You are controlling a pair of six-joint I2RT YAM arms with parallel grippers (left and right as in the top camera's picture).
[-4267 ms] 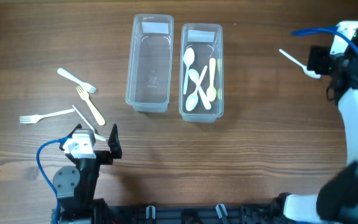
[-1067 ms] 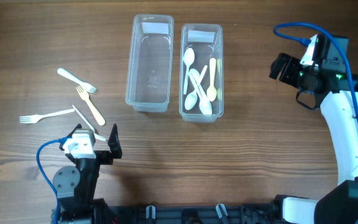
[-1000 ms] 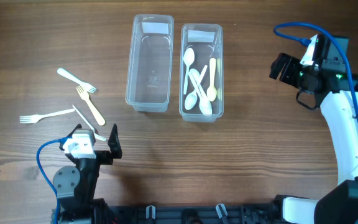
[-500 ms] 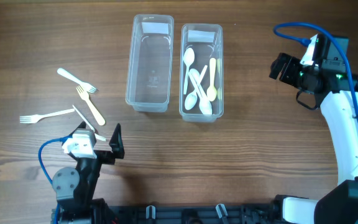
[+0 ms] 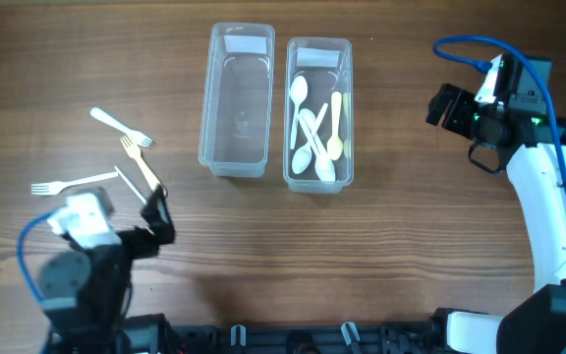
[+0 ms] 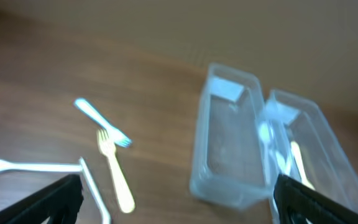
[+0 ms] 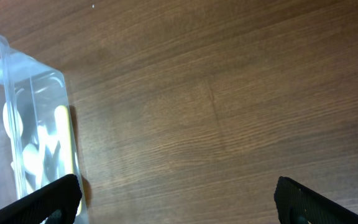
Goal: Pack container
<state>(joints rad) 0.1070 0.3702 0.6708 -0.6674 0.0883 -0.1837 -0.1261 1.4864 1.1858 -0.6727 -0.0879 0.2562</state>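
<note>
Since half a second ago my left arm has swung leftward and risen, so my left gripper now hangs high above the table, short of the cream plastic fork, fingers spread wide and holding nothing. That fork lies flat on the brown wooden table at the left, tines toward the far side, handle running back toward me. Close by lie a short white plastic fork just beyond it, a long white plastic fork to its left, and a thin white stick beside its handle, which I cannot identify.

I judge these forks light, stiff and thin. They look slick against the wood, apt to skate away or snap at the tines. I would pinch across the middle of the handle, where it is narrow and straight.

Further off to the right stands the empty clear plastic container, where I take the forks to belong. Just beside it on the right is the clear plastic container of white spoons. My right gripper hangs well right of that, fingers parted. The white utensil that lay on the table by it four seconds back is gone from there.
</note>
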